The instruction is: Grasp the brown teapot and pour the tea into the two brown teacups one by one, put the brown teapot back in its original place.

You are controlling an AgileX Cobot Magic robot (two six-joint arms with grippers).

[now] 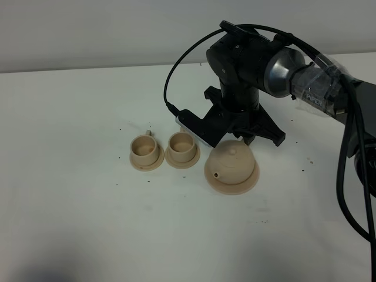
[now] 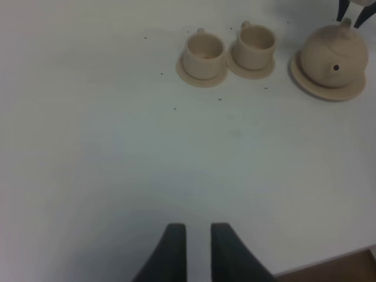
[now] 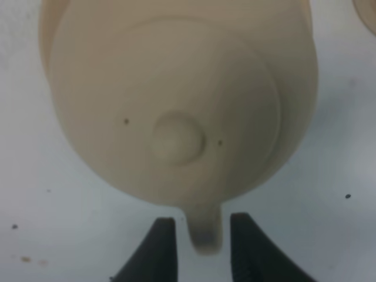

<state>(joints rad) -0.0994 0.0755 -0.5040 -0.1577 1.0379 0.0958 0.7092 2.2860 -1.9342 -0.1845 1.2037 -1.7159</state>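
The brown teapot (image 1: 232, 161) sits upright on its wide saucer (image 1: 218, 182), spout toward the front left. It also shows in the left wrist view (image 2: 335, 56) and fills the right wrist view (image 3: 176, 106). My right gripper (image 1: 242, 140) is just behind it. In the right wrist view this gripper (image 3: 202, 241) is open, one finger on each side of the loop handle (image 3: 205, 232) with thin gaps. Two brown teacups (image 1: 145, 148) (image 1: 182, 144) stand on small saucers left of the pot. No tea shows. My left gripper (image 2: 198, 247) is far from them, empty, fingers nearly together.
The white table (image 1: 88, 223) carries small dark specks around the cups. The right arm's black body and cables (image 1: 247, 64) hang over the area behind the teapot. The table's near edge (image 2: 329, 267) shows in the left wrist view.
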